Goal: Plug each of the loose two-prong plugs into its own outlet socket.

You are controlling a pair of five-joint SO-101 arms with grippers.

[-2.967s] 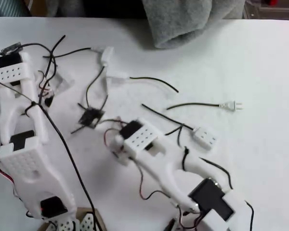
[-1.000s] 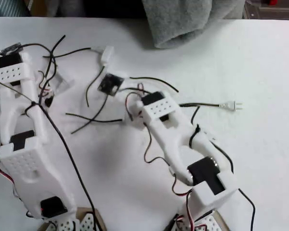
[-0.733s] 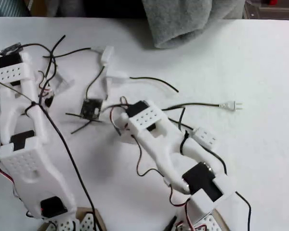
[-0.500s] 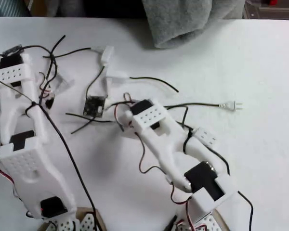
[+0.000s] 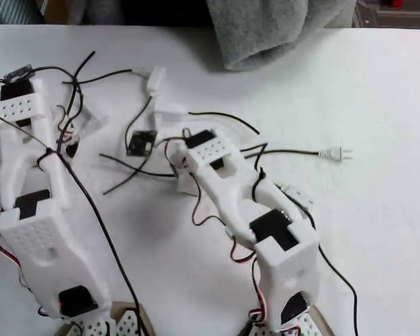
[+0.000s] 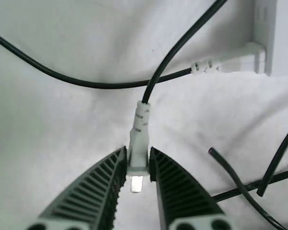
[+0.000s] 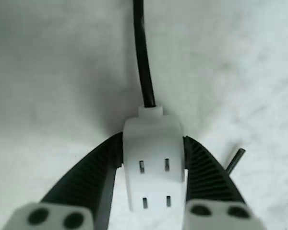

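The white table carries everything, and a grey cloth hangs over its far edge. The left arm stands along the table's left side. The right arm reaches from the near edge to the middle.

The right tool is clamped on a white socket, one finger on each side. The socket's slots face the camera and its black cable runs away over the table.

The left tool pinches a white held plug by its body, with a prong showing between the fingers. Ahead of that tool lies a second socket with a seated plug pushed into it.

A loose plug lies on the table to the right of the right arm, well apart from both tools, with its prongs pointing right.
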